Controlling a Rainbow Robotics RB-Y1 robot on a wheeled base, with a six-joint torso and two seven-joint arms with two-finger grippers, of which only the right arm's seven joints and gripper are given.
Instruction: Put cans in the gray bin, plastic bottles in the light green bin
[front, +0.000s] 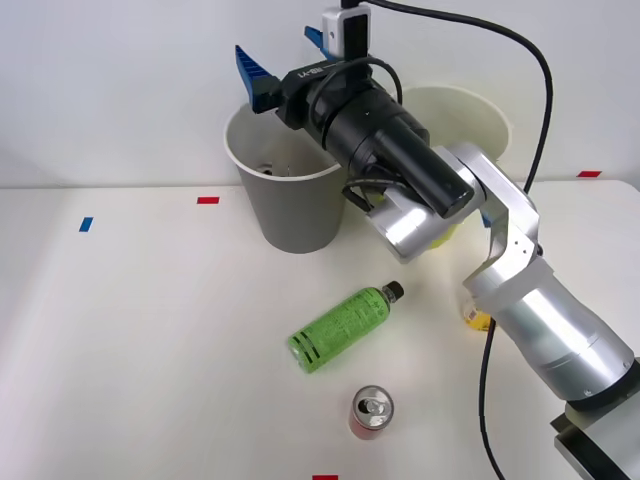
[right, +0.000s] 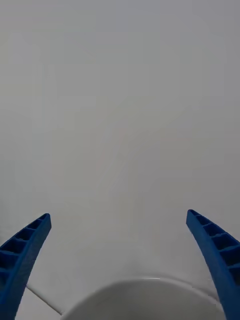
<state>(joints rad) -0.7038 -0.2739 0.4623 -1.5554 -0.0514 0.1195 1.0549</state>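
Observation:
My right gripper (front: 279, 52) hangs open and empty above the gray bin (front: 292, 215), its blue fingers (right: 24, 250) spread wide. Deep inside that bin a small silvery can top (front: 268, 170) shows. In the right wrist view the bin's white rim (right: 145, 286) lies between the fingers. The light green bin (front: 478, 108) stands to the gray bin's right, mostly hidden behind my arm. A green plastic bottle (front: 343, 327) with a black cap lies on its side mid-table. A red-pink can (front: 371, 411) stands upright near the front edge. A yellow-orange bottle (front: 477, 318) peeks out behind my forearm.
Small tape marks dot the white table: red (front: 208, 200), blue (front: 85, 224), red (front: 588, 173) and red (front: 325, 477). A black cable (front: 545, 90) loops over the arm. A plain white wall stands behind the bins.

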